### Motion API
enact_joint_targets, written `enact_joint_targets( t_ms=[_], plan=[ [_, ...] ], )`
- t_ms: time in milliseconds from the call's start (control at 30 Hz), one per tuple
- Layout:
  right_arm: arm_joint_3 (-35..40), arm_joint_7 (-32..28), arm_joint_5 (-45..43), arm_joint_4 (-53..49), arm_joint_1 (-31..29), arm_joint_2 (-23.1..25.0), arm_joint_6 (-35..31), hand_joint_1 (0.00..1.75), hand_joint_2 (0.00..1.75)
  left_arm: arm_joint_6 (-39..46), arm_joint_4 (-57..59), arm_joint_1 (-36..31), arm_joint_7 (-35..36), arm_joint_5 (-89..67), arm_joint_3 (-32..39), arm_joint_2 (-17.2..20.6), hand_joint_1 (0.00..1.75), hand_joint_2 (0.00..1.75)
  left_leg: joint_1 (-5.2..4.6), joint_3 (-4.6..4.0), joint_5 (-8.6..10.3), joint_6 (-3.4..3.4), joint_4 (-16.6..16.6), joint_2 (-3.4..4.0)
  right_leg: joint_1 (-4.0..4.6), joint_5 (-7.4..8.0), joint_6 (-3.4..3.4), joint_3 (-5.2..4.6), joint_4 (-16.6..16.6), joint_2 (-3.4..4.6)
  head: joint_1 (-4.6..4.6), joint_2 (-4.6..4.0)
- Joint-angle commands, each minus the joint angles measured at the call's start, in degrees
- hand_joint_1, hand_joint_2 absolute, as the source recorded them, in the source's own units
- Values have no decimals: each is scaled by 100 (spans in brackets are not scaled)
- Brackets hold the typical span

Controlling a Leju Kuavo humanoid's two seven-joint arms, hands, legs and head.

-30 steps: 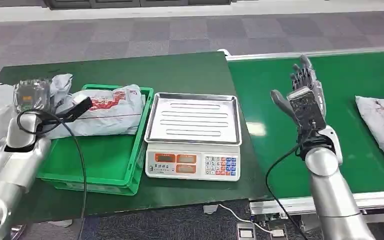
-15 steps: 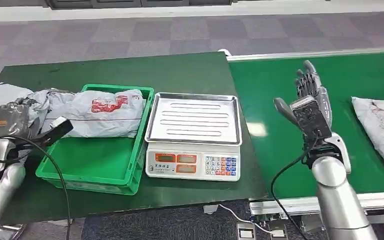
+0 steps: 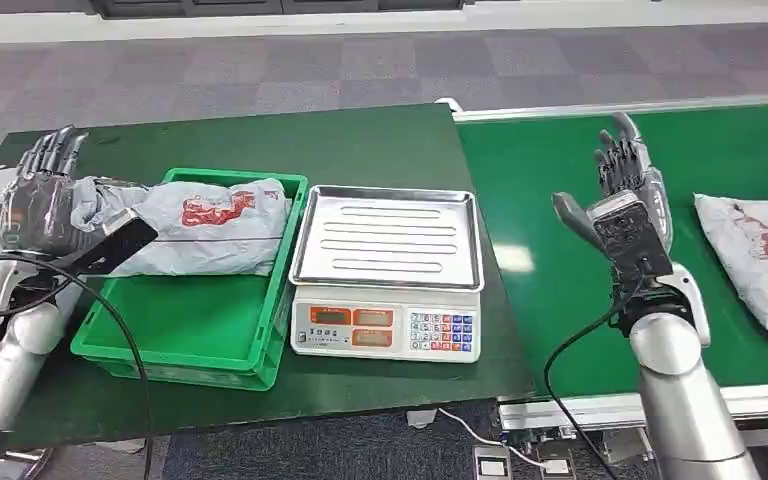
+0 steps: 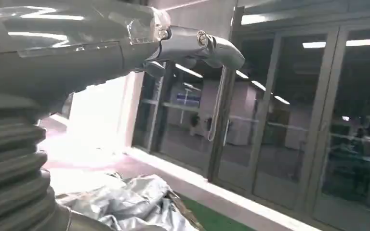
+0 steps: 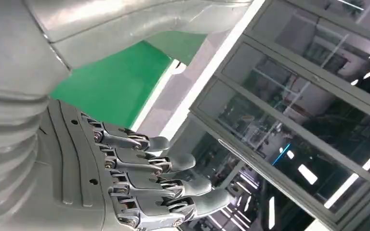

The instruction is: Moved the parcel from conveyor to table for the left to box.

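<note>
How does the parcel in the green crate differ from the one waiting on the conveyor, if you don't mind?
The parcel in the green crate lies across the crate, overhanging its left wall; the parcel on the conveyor lies flat on the belt, cut by the picture edge. Both are grey bags with red print.

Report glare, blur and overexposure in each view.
Head view: sharp and evenly lit, one glare patch on the conveyor belt beside the scale. Left wrist view: a blown-out white patch, the left hand soft and close. Right wrist view: fingers crisp, ceiling lights streaked on glass.
</note>
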Motion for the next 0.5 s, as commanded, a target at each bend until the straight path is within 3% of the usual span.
enact_joint_targets(
  t_ms=[33,133,267,433,500],
  plan=[
    [-144,-108,-222,881,-464,-108,43,0,175,-559,609,-594,-718,1235,-1053,-1026,0,175,3,18,9,6,-14,-46,4,-4,4,36,-18,-46,0,0],
    [-82,-156,-81,1069,-608,156,-12,0,175,-886,954,-940,-970,1854,-1443,-1585,0,175,-1,8,9,6,-5,-50,-1,-5,5,27,-11,-51,0,0],
    [53,-93,71,1337,-806,353,14,0,175,-999,1551,-1545,-643,2197,-1830,-1986,0,175,4,11,12,11,-5,-65,4,3,8,46,-24,-65,0,0],
    [136,9,297,1724,-949,555,-20,0,175,-1446,2168,-1684,-1025,3498,-1356,-2843,0,175,0,4,7,9,5,-44,0,12,17,32,-12,-41,0,0],
    [111,-39,289,1803,-941,540,-62,0,175,-1395,2254,-1711,-1017,3533,-1420,-2918,0,175,1,17,11,9,-10,-50,1,15,17,48,-29,-48,0,0]
  ],
)
